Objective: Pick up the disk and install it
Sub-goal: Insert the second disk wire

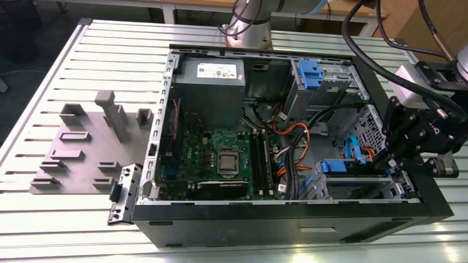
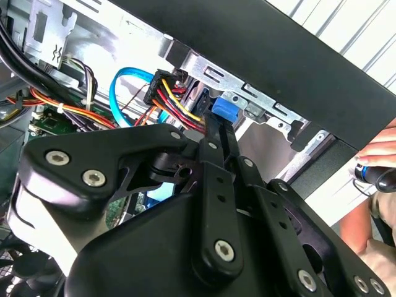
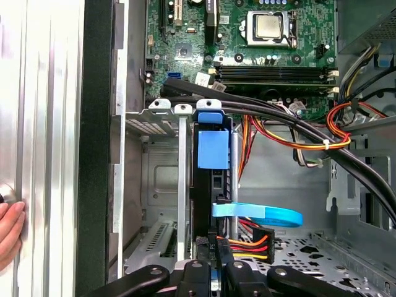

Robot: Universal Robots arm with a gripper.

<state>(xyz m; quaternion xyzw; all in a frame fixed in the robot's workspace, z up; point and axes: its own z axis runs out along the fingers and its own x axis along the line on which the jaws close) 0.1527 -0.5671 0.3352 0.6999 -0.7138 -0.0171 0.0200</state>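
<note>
Two blue carriers sit inside the open computer case, which lies on its side on a slatted table. The disk is in the metal drive cage at the lower right of the exterior view. Its long axis runs almost level across the frame. The blue tab end points to the exterior view's left, toward the motherboard, and the other end points toward the gripper.

In the first wrist view we see the disk by its narrow edge, standing between the cage's slot walls, with the gripper at its far end. The pincer is nearly shut, but we cannot tell whether it is clamped on the disk, because its own body hides the tip in both wrist views.

Beside the disk lie a light blue flat cable and a plug with red, yellow and black wires. The other blue carrier sits in the upper cage, at the upper right of the case. The grey power supply fills the upper left corner of the case.

Left of the case, a grey fixture plate lies on the table. A person's hand rests just outside the case wall.
</note>
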